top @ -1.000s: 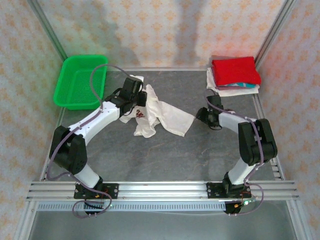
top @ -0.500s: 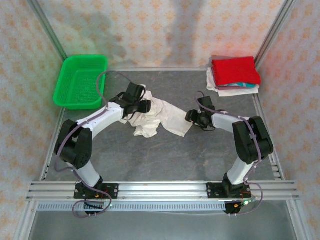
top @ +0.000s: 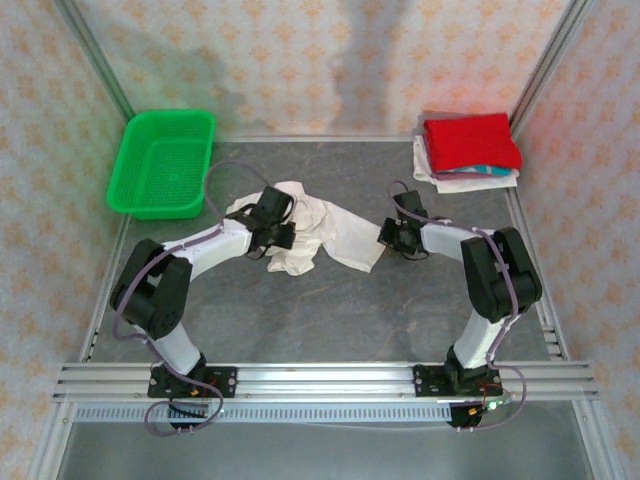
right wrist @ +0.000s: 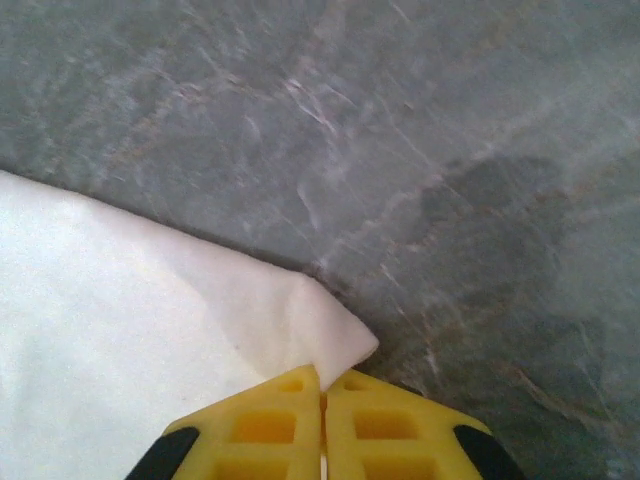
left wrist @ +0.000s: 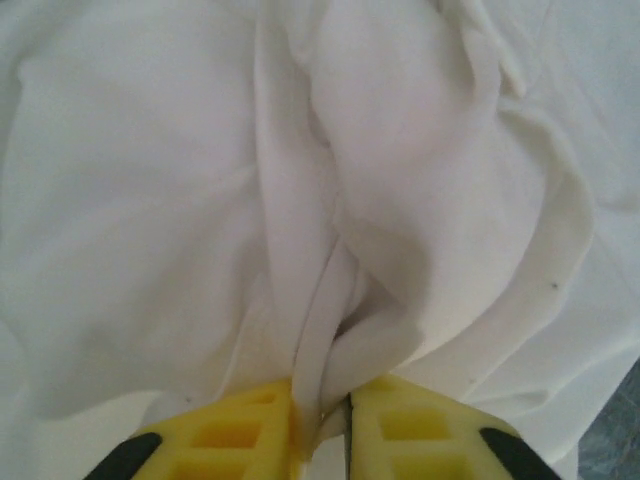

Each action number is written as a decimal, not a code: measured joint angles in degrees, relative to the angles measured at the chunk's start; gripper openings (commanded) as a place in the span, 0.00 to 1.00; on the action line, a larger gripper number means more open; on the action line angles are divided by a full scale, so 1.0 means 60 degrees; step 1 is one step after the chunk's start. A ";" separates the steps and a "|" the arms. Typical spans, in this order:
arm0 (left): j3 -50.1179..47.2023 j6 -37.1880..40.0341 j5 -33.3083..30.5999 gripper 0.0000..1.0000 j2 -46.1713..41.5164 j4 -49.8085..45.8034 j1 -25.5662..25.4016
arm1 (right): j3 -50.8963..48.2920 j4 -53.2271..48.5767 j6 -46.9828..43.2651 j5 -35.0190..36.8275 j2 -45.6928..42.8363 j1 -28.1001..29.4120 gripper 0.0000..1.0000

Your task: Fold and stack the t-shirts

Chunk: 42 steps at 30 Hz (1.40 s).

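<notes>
A crumpled cream-white t-shirt lies mid-table between both arms. My left gripper sits on its left side; in the left wrist view the yellow fingers are shut on a raised fold of the white cloth. My right gripper is at the shirt's right edge; in the right wrist view its yellow fingers are shut on a corner of the cream-white t-shirt. Folded t-shirts, red on top with white and teal-edged ones beneath, are stacked at the back right.
A green mesh basket stands at the back left corner. The grey table is bare in front of the shirt. Patterned walls and metal frame rails enclose the table.
Both grippers have lowered onto the shirt and shut on it, the left on a fold, the right on the right corner. The shirt has bunched slightly.
</notes>
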 measured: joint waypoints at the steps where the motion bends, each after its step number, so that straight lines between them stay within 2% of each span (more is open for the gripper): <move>1: 0.0004 -0.0040 -0.0018 0.00 0.0000 0.0055 0.0040 | 0.0058 0.0047 -0.0044 0.0004 0.0011 0.0000 0.02; 6: 0.0000 -0.0357 -0.0113 0.00 -0.0328 0.0080 0.0357 | 0.0120 0.0160 -0.0189 0.0047 -0.0178 -0.0040 0.00; 10: 0.0011 -0.0503 -0.0208 0.00 -0.1337 0.0015 0.0506 | 0.0120 0.0124 -0.0350 0.0197 -0.0922 -0.0146 0.00; 11: 0.0022 -0.0532 -0.0200 0.08 -0.1654 -0.0004 0.0543 | 0.0120 0.0106 -0.0404 0.0262 -0.1177 -0.0168 0.00; 12: 0.0044 -0.0535 -0.0197 0.20 -0.1912 -0.0040 0.0579 | 0.0120 0.0102 -0.0448 0.0313 -0.1413 -0.0186 0.00; 13: 0.0091 -0.0525 -0.0197 0.24 -0.2160 -0.0102 0.0601 | 0.0120 0.0087 -0.0492 0.0382 -0.1687 -0.0197 0.00; 15: 0.0219 -0.0572 -0.0193 0.02 -0.2495 -0.0197 0.0663 | 0.0120 0.0084 -0.0594 0.0532 -0.2142 -0.0222 0.00; 23: 0.0350 -0.0597 -0.0244 0.00 -0.2714 -0.0561 0.0794 | -0.0306 -0.0029 -0.0769 0.1042 -0.2980 -0.0729 0.00; 24: 0.0328 -0.0546 -0.0186 0.10 -0.2699 -0.0597 0.0812 | -0.0368 -0.0091 -0.0772 0.1093 -0.2980 -0.0816 0.00; 25: 0.0324 -0.0452 -0.0044 0.24 -0.2656 -0.0645 0.0831 | -0.0433 -0.0135 -0.0787 0.1140 -0.2980 -0.0889 0.00; 27: 0.0331 -0.0193 0.0284 0.36 -0.2481 -0.0688 0.0820 | -0.0565 -0.0200 -0.0805 0.1231 -0.2980 -0.0994 0.00; 29: 0.0342 0.0109 0.0419 0.42 -0.2178 -0.0827 0.0645 | -0.0681 -0.0237 -0.0805 0.1275 -0.2976 -0.1053 0.00; 33: 0.0342 0.0652 0.0321 0.55 -0.1366 -0.1122 -0.0379 | -0.0816 -0.0229 -0.0801 0.1300 -0.2892 -0.1060 0.00; 37: 0.0171 0.0765 -0.0062 0.52 -0.0645 -0.1140 -0.0998 | -0.0820 -0.0189 -0.0798 0.1304 -0.2692 -0.1060 0.00; 41: -0.0058 0.0688 -0.0827 0.28 -0.0189 -0.1118 -0.0885 | -0.0820 -0.0182 -0.0798 0.1300 -0.2543 -0.1060 0.00; 42: -0.0055 0.0634 -0.1035 0.18 -0.0066 -0.1078 -0.0834 | -0.0820 -0.0182 -0.0801 0.1304 -0.2514 -0.1060 0.00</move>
